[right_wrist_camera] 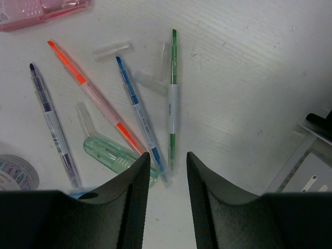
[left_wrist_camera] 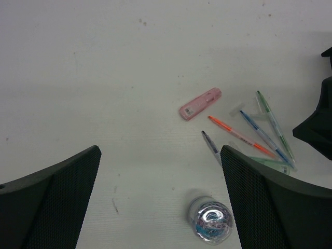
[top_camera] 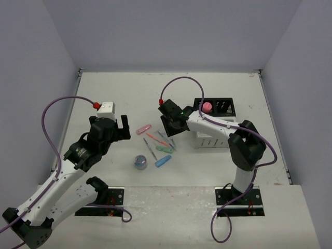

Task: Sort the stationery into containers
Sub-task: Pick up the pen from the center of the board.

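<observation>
The stationery lies loose mid-table: a pink capsule (top_camera: pixel 143 129), an orange pen (top_camera: pixel 154 139), blue and green pens (top_camera: pixel 166 137), a dark pen (top_camera: pixel 150 149), a mint capsule (top_camera: pixel 164 149), a blue capsule (top_camera: pixel 163 161) and a round clear jar. The black container (top_camera: pixel 224 108) holds a pink item (top_camera: pixel 206 107); the white container (top_camera: pixel 210 141) stands in front of it. My left gripper (left_wrist_camera: pixel 160 155) is open and empty above the table, the jar (left_wrist_camera: pixel 210 220) near its right finger. My right gripper (right_wrist_camera: pixel 167 158) is partly open and empty, just over the ends of the blue pen (right_wrist_camera: pixel 137 109) and green pen (right_wrist_camera: pixel 173 93).
Clear pen caps (right_wrist_camera: pixel 111 50) lie among the pens. The white container's corner (right_wrist_camera: pixel 311 166) is close to the right of my right gripper. Grey walls enclose the table on three sides.
</observation>
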`<state>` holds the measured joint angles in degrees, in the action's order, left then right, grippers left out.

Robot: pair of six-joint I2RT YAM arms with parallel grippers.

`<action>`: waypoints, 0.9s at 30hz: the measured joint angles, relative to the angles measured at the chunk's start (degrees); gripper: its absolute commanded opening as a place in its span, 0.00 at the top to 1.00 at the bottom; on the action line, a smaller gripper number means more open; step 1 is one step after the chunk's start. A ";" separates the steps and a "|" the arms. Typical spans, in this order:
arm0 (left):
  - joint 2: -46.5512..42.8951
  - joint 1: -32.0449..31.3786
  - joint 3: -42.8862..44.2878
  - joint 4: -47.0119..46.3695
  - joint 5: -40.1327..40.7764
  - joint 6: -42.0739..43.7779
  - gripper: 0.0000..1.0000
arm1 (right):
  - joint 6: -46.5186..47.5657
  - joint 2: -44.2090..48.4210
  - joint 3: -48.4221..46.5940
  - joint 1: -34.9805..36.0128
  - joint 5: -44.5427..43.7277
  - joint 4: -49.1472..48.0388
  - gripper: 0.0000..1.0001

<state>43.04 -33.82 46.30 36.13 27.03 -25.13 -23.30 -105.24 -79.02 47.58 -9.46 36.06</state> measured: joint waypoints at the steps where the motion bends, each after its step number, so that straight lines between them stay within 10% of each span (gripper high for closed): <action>1: 0.00 0.00 -0.05 -0.21 -0.24 0.17 0.00 | 0.02 -0.15 -0.13 -0.25 0.01 -0.18 0.63; 27: 0.69 0.00 -0.15 -1.30 -3.05 0.84 0.00 | 0.49 -7.27 -0.48 -2.04 1.28 -1.96 0.66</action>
<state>43.72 -33.82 46.15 34.83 23.99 -24.29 -22.81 -112.51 -79.50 45.54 -8.19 34.11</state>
